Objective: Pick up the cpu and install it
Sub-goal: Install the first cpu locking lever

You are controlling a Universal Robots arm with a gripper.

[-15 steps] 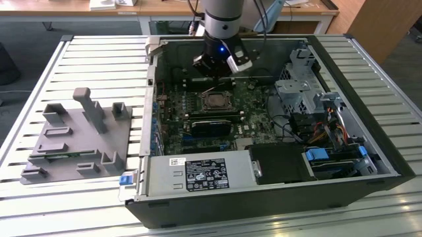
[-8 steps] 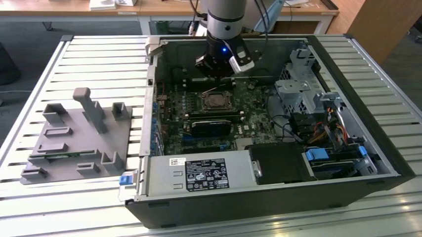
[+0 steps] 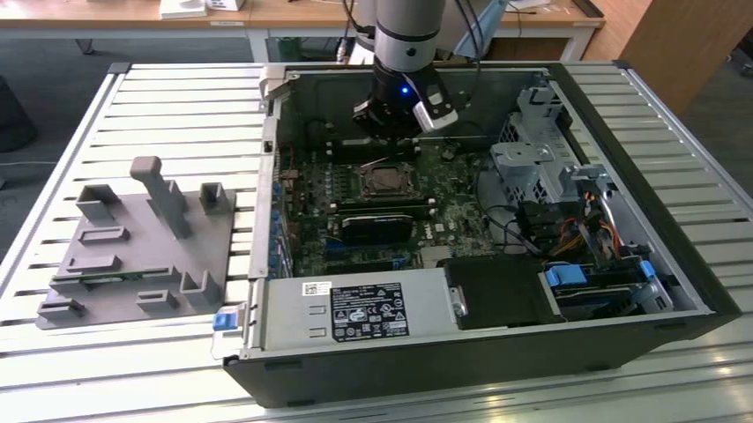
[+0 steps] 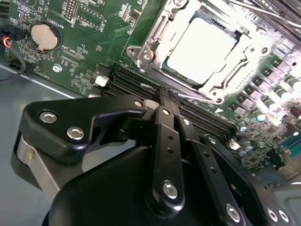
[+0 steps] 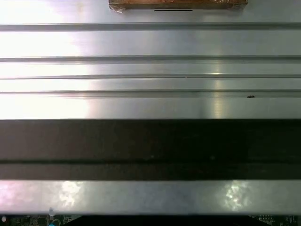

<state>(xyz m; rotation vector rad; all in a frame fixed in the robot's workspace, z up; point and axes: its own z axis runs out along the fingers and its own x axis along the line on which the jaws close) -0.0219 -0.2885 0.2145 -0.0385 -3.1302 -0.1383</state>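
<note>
The cpu (image 4: 202, 47), a pale silvery square chip, lies flat in the motherboard socket with the socket's metal frame (image 4: 150, 44) around it. In the exterior view the cpu (image 3: 382, 182) sits in the middle of the board inside the open computer case (image 3: 659, 220). My gripper (image 4: 167, 96) hangs just beside the socket, over the black memory slots, with its two black fingers pressed together and nothing between them. In the exterior view the gripper (image 3: 394, 141) is low inside the case, just behind the socket.
A grey fixture tray (image 3: 130, 247) with upright posts lies on the slatted table at the exterior view's left. Inside the case are a power supply (image 3: 353, 313), a drive cage (image 3: 553, 167) and cables. A coin battery (image 4: 44, 36) sits on the board.
</note>
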